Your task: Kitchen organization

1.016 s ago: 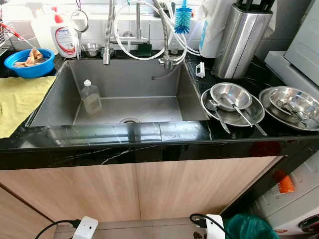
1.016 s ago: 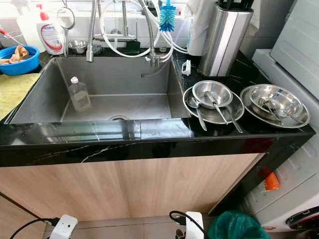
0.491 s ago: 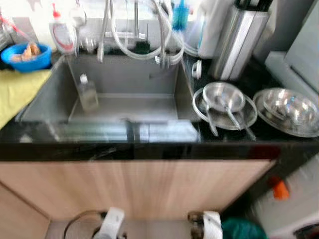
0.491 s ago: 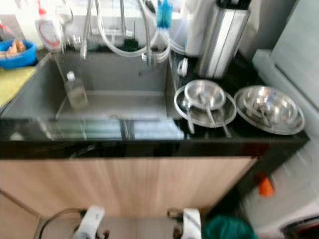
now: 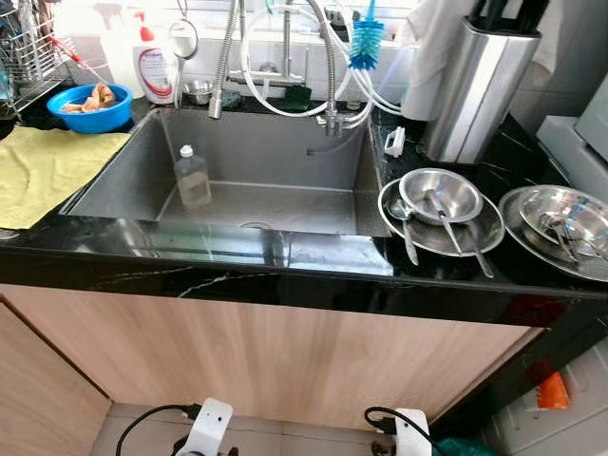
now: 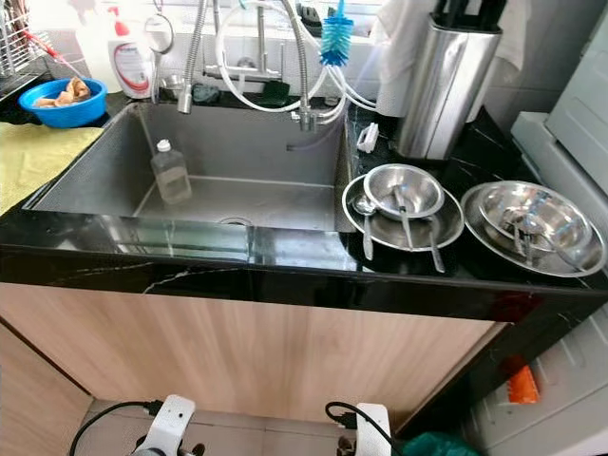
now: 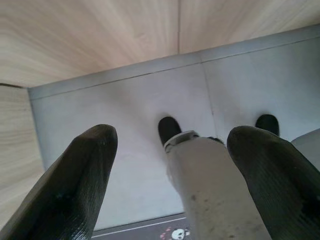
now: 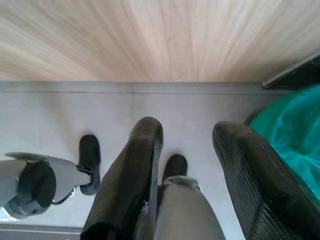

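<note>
A steel sink (image 5: pixel 123 180) is set in a black marble counter (image 5: pixel 285 275) straight ahead. A clear plastic bottle (image 5: pixel 192 178) stands upright in the sink basin. To the sink's right, a steel plate (image 5: pixel 484 233) carries a steel bowl (image 5: pixel 440 195) and spoons. Another stack of steel dishes (image 5: pixel 560 217) lies further right. Both arms hang low in front of the wooden cabinet. My left gripper (image 7: pixel 172 175) is open above the grey floor. The right gripper (image 8: pixel 187 170) is also open, holding nothing.
A blue bowl (image 5: pixel 90 106) with scraps and a yellow cloth (image 5: pixel 43 166) sit left of the sink, beside a dish rack (image 5: pixel 24 52). A soap bottle (image 5: pixel 157 68), faucet hoses, a blue brush (image 5: pixel 366 40) and a steel knife block (image 5: pixel 480 85) line the back. A green bag (image 8: pixel 285 130) lies on the floor at right.
The camera has shifted, blurring half a second ago; it now takes in more of the counter's left end. Nothing on the counter has moved.
</note>
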Available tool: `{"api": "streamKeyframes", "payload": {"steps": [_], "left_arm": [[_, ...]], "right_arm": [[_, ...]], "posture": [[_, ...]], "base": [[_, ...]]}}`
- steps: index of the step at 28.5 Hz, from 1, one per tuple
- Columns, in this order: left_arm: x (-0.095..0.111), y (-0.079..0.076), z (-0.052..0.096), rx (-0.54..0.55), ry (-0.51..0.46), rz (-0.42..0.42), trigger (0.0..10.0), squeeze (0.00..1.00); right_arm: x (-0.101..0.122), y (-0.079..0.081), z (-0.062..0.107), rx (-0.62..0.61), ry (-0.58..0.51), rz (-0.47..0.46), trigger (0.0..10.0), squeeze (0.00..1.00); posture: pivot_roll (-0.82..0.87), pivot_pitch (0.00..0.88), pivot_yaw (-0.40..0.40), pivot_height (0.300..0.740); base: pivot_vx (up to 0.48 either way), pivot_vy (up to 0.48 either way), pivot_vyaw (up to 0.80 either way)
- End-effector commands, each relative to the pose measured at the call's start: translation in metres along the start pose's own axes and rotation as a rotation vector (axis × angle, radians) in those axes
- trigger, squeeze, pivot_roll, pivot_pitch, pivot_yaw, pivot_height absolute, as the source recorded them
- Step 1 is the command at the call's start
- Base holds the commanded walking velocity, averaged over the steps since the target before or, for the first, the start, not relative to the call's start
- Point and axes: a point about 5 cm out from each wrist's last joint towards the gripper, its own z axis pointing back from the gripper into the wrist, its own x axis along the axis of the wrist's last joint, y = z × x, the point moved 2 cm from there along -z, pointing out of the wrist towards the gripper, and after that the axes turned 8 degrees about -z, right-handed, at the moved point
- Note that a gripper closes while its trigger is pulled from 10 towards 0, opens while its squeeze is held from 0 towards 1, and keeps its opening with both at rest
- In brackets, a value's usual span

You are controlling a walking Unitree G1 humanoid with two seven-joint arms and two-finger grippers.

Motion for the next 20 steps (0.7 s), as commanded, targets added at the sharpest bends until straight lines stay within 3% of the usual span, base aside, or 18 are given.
{"api": "streamKeyframes", "payload": {"steps": [1,8,14,20], "left_arm": [[-0.008,0.002,0.002,-0.006,0.016,0.002,10.0,0.00],[-0.003,0.027,0.005,0.055,-0.069,0.096,10.0,0.00],[0.006,0.056,0.016,0.127,-0.255,0.153,10.0,0.00],[0.010,0.066,0.032,0.125,-0.398,0.071,10.0,0.00]], "right_arm": [[0.004,-0.002,0.000,-0.002,-0.026,0.020,10.0,0.00],[0.007,-0.001,0.000,0.003,-0.051,0.049,10.0,0.00],[0.007,-0.003,0.002,-0.010,-0.089,0.014,10.0,0.00],[0.005,-0.004,0.002,-0.025,-0.094,0.031,10.0,0.00]], "posture": [[0.08,0.000,-0.059,0.740],[0.08,0.000,-0.055,0.740],[0.08,0.000,-0.049,0.740],[0.08,0.000,-0.045,0.740]], "base": [[0.000,0.000,0.00],[0.000,0.000,0.00],[0.000,0.000,0.00],[0.000,0.000,0.00]]}}
